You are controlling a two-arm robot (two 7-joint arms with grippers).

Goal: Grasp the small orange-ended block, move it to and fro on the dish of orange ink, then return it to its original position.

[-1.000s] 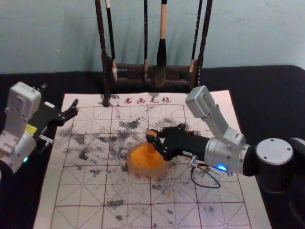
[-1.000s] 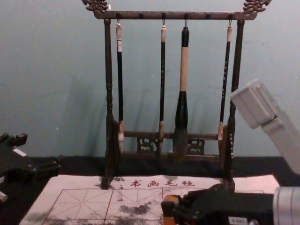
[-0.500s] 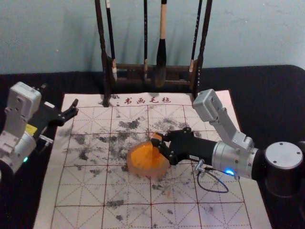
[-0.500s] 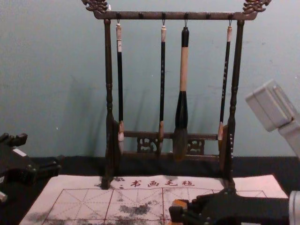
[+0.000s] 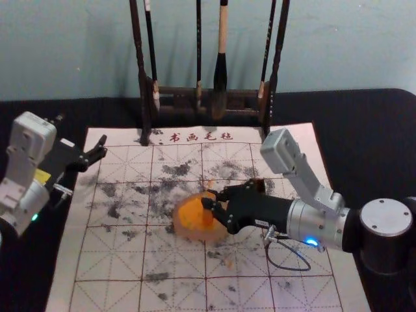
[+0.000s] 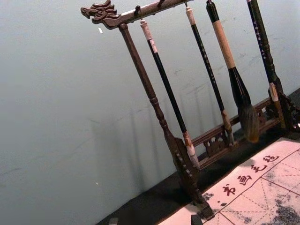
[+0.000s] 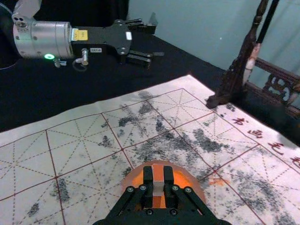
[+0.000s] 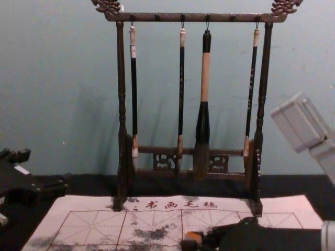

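Block (image 7: pixel 158 188) sits pinched in your right gripper (image 5: pixel 210 198) over the ink dish (image 5: pixel 195 236); your left gripper (image 5: pixel 103 146), fingers spread, hangs by the mat's (image 5: pixel 97 296) left edge.

Count by kind: 4 brushes (image 8: pixel 204 78) — hung on 1 rack (image 8: pixel 220 17). 1 mat (image 5: pixel 107 266), 4 printed characters (image 8: pixel 170 204) on it. 1 dish (image 5: pixel 179 226), 1 block (image 7: pixel 158 174). Grippers: 2 — left gripper (image 5: pixel 103 146), right gripper (image 5: pixel 212 198). 1 table (image 5: pixel 354 162). 1 brown thing (image 5: pixel 260 184), partly hidden, kind undetermined.
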